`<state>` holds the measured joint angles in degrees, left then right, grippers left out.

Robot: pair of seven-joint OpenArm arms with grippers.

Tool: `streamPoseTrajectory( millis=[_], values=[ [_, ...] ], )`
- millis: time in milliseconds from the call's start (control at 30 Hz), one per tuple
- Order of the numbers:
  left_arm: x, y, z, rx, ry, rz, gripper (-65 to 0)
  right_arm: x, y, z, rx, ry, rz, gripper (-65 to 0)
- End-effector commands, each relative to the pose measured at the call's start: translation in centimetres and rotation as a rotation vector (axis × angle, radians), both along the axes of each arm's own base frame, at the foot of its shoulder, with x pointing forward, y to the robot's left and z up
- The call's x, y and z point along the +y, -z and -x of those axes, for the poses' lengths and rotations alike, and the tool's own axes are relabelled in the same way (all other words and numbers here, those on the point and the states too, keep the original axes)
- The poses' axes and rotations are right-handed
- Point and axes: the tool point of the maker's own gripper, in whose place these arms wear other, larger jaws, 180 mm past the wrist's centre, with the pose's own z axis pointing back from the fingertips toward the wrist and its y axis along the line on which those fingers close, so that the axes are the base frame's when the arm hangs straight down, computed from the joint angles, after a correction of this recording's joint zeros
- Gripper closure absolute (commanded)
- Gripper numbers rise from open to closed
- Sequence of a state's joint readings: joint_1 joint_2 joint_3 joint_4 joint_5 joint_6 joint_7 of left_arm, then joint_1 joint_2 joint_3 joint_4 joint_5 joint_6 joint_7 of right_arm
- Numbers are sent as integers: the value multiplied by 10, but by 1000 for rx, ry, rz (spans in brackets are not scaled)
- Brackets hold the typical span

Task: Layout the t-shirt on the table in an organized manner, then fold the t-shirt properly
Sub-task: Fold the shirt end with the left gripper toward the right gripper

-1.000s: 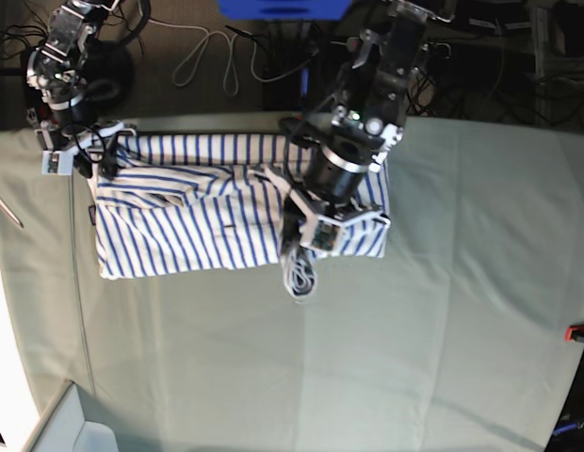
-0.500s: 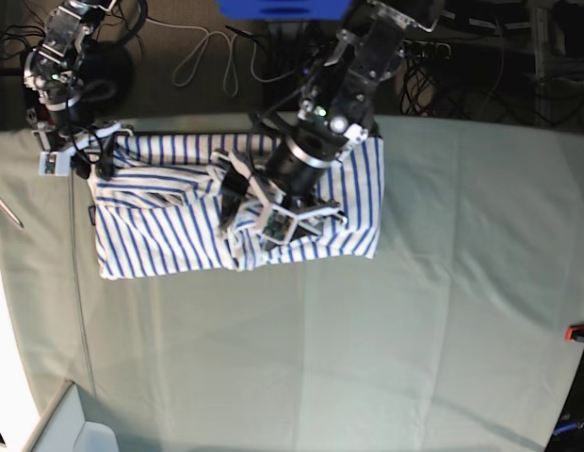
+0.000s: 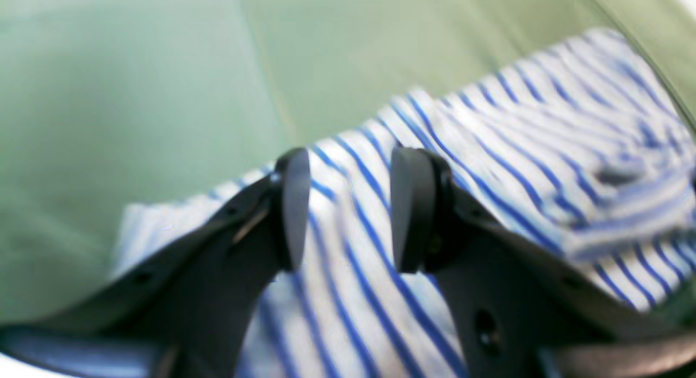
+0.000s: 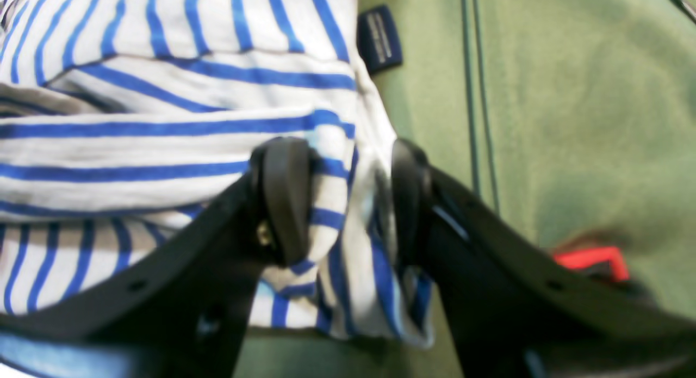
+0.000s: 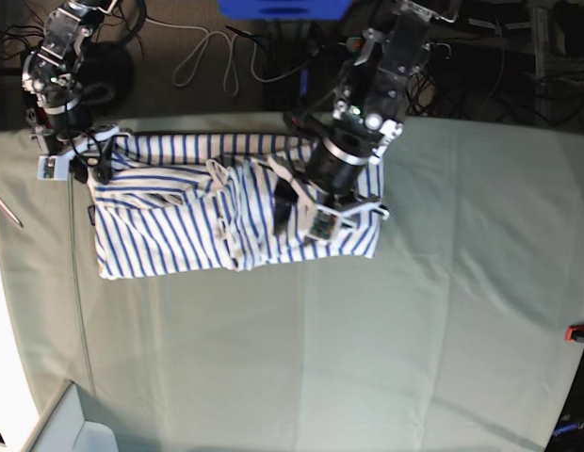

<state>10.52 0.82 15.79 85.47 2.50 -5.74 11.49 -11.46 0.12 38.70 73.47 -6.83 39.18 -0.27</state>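
The table (image 5: 386, 358) takes up nearly the whole overhead view, pale green cloth with most of it bare. The t-shirt (image 5: 170, 226) sits up around 11 o'clock, near the far edge, roughly a long rectangle already, but with a lumpy ridge of bunched cloth through its middle, so not what I'd call tidy.

The left gripper (image 5: 306, 218) hangs over the shirt's 3 o'clock half. From its own camera the two pads stand apart with nothing between them, just stripes underneath, so it's open and holding nothing. It looks blurry there, so I'd guess it's on the move.

The right gripper (image 4: 348, 204) is at the shirt's far corner, 10 o'clock side of the table. Its pads are part open around a fold of striped cloth, not gripping. The little dark neck tag (image 4: 379, 38) lies on the table just beside that corner.

What could go wrong from here: that middle ridge. If the left claw grabs it blind it may pinch several layers at once and drag the whole shirt sideways, and with the right claw not pinning the corner, a pull could twist or stretch things instead of flattening. A fold over that lump would come out crooked.
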Motion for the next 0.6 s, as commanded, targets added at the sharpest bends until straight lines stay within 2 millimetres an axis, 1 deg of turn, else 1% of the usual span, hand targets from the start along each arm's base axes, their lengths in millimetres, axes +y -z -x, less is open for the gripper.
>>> streamPoseTrajectory(
  millis=[0, 33, 67, 100, 167, 233, 267, 333, 400, 500, 567],
  values=[
    [-9, -7, -6, -25, 9, 22, -237, -7, -27, -14, -97, -5, 20, -257],
    [-10, -1, -8, -13, 13, 15, -237, -8, -33, -16, -111, -8, 32, -258],
    [-18, 5, -8, 1, 30, 14, -237, -7, -39, -19, -127, -11, 41, -269],
    [-28, 11, -5, 19, 56, 13, -237, -5, -46, -22, -146, -13, 48, -286],
    [-40, 25, -1, 50, 95, -5, -238, -6, -58, -26, -174, -17, 70, -333],
    [-49, 31, 0, 60, 128, -17, -238, -6, -62, -29, -182, -19, 76, -376],
    [-53, 31, 1, 58, 144, -20, -238, -5, -60, -29, -166, -22, 76, -397],
    [-63, 29, 5, 53, 173, -19, -238, -5, -55, -27, -135, -25, 76, -417],
    [-70, 29, 9, 53, 196, -20, -238, -4, -53, -26, -120, -27, 75, -419],
    [-75, 29, 13, 54, 213, -21, -238, -3, -52, -22, -111, -31, 78, -419],
    [-74, 29, 12, 54, 210, -21, -238, 2, -44, -15, -80, -52, 76, -422]
  ],
)
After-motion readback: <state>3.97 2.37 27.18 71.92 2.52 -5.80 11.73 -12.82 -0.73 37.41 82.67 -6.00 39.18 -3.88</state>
